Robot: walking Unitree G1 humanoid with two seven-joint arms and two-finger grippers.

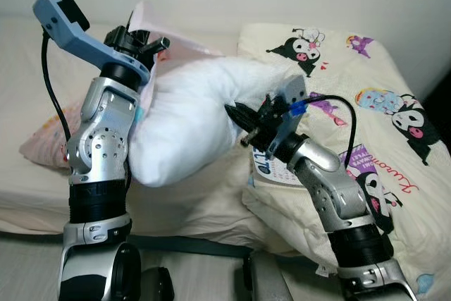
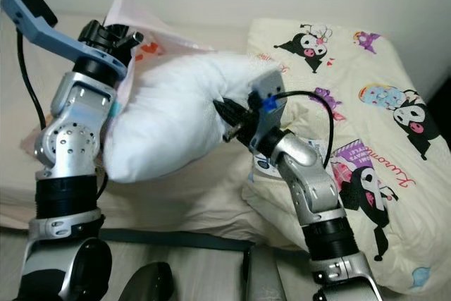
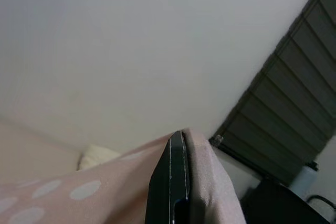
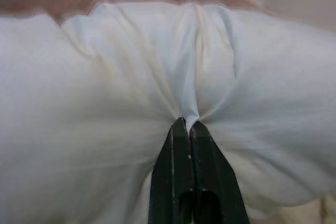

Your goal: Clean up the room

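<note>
Left gripper [image 1: 144, 41], arm raised at 10 o'clock, is clamped on the pink pillowcase [image 3: 63, 192]. The white pillow [image 1: 187, 121] hangs between both arms above the bed [image 1: 28, 202], its long axis running 1 to 7 o'clock. Right gripper [image 4: 190, 127], forearm angled up-left at 4 o'clock, pinches a pillow fold, fingers closed.

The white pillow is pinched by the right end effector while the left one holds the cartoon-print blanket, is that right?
Not quite. The right end effector does pinch the white pillow, but the left end effector grips the pink polka-dot pillowcase, as the left wrist view shows. The cartoon-print blanket lies on the bed.
</note>
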